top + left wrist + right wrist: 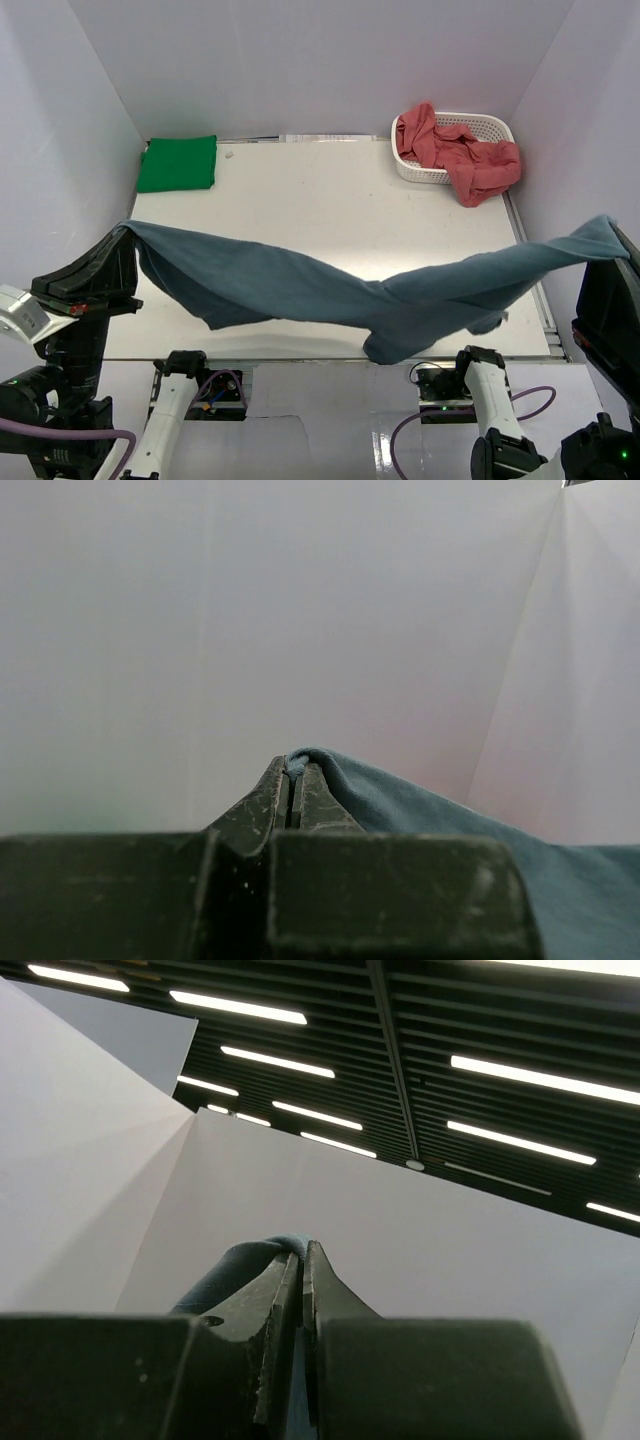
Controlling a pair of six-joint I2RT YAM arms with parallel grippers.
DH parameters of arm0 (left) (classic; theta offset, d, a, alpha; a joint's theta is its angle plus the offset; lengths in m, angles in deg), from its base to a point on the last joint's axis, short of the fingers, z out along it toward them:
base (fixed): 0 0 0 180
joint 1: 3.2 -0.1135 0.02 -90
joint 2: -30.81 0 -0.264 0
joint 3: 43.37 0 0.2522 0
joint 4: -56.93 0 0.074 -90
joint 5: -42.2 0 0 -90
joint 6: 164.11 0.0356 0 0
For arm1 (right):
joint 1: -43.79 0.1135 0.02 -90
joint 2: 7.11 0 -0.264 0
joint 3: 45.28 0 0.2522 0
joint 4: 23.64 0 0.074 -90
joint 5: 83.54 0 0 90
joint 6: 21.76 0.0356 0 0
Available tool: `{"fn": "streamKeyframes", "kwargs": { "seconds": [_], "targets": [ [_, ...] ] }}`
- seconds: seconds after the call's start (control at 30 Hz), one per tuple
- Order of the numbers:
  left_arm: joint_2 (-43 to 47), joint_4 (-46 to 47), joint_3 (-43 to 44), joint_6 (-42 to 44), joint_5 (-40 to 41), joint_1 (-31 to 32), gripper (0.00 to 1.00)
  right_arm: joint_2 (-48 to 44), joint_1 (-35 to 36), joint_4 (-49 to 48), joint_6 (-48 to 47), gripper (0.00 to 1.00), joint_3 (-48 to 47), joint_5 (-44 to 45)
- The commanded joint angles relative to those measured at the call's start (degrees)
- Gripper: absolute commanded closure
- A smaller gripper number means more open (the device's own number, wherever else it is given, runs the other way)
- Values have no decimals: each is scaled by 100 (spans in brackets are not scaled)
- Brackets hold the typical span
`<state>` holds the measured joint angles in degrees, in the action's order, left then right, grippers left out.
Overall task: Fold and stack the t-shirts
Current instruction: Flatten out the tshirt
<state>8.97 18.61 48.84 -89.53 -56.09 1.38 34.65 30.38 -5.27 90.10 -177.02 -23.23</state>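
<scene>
Over table [300,200], t-shirt [300,285] between grippers [125,229] [612,223]

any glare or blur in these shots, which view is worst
Top external: even, soft light, the blue t-shirt and table sharp, no harsh shadows. Left wrist: the left end effector, close to the lens, is dark and soft against a flat, washed-out wall. Right wrist: worst, aimed up at ceiling strip lights that blow out, leaving the right end effector nearly silhouetted.

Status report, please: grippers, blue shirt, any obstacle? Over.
Left gripper shut on blue t-shirt, right gripper shut on its other end. Shirt stretched between them, sagging in the middle. Green t-shirt and basket at far edge, out of the way.
</scene>
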Motion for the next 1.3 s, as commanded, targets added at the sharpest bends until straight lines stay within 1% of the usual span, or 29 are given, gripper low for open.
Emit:
{"fn": "streamKeyframes", "kwargs": {
  "seconds": [0.0,0.2,0.3,0.37,0.4,0.43,0.47,0.5,0.53,0.57,0.6,0.67,0.7,0.73,0.77,0.8,0.83,0.93,1.0,1.07,1.1,1.13,1.2,1.23,1.27],
  "targets": [
    [14,-128,-84,30,118,25,100,78,40,111,-130,92,20,332],
    [154,-120,-418,48,275,34,100,69,31,41,-104,92,239,289],
    [154,-50,-760,92,390,34,100,157,14,-125,80,92,774,96],
    [250,160,-1076,83,460,34,100,157,-13,-459,282,92,1529,-63],
    [295,249,-1557,22,582,43,100,105,-30,-695,353,92,1854,-98],
    [338,328,-1796,-22,653,43,100,78,-30,-985,458,92,2187,-142],
    [417,459,-2025,-66,706,43,100,26,-30,-1101,476,92,2835,-159],
    [444,521,-2480,-127,741,43,100,25,-30,-1197,494,92,3154,-168],
    [462,574,-2693,-276,742,43,100,25,-21,-1294,511,92,3462,-203],
    [462,688,-2887,-364,742,43,100,69,-30,-1452,538,92,4057,-221],
    [453,733,-3219,-426,742,34,100,95,-30,-1549,573,92,4359,-256],
    [401,829,-3511,-549,742,43,100,218,-30,-1812,608,92,4887,-361],
    [331,873,-3634,-558,820,34,100,393,-13,-1909,695,92,5385,-414],
    [261,900,-3740,-567,969,34,100,508,-13,-1936,687,92,5555,-432],
    [155,883,-3663,-533,1040,34,100,718,-4,-2067,713,92,5879,-441],
    [-142,821,-3575,-593,1371,34,100,842,40,-2138,731,92,5987,-423],
    [-353,743,-3496,-602,1496,34,100,982,75,-2147,705,92,6040,-406],
    [-1153,978,-3538,-541,1628,34,100,1719,391,-2034,503,92,6006,-257],
    [-1627,1294,-3556,-550,1638,25,100,2002,610,-1946,319,92,5944,-82],
    [-1997,1558,-3565,-585,1586,17,100,2457,664,-1989,309,92,5900,-124],
    [-2217,1637,-3513,-594,1568,17,100,2634,682,-1981,309,92,5761,-168],
    [-2706,1760,-3452,-611,1550,17,100,2975,708,-1981,301,92,5681,-195],
    [-3157,1927,-3284,-638,1471,17,100,3372,848,-1937,292,92,5427,-300],
    [-3368,2128,-3258,-646,1428,17,100,3592,927,-1771,153,92,5086,-292],
    [-3762,2217,-3197,-673,1384,17,100,3985,1119,-1657,55,92,4908,-265]
  ]
}}
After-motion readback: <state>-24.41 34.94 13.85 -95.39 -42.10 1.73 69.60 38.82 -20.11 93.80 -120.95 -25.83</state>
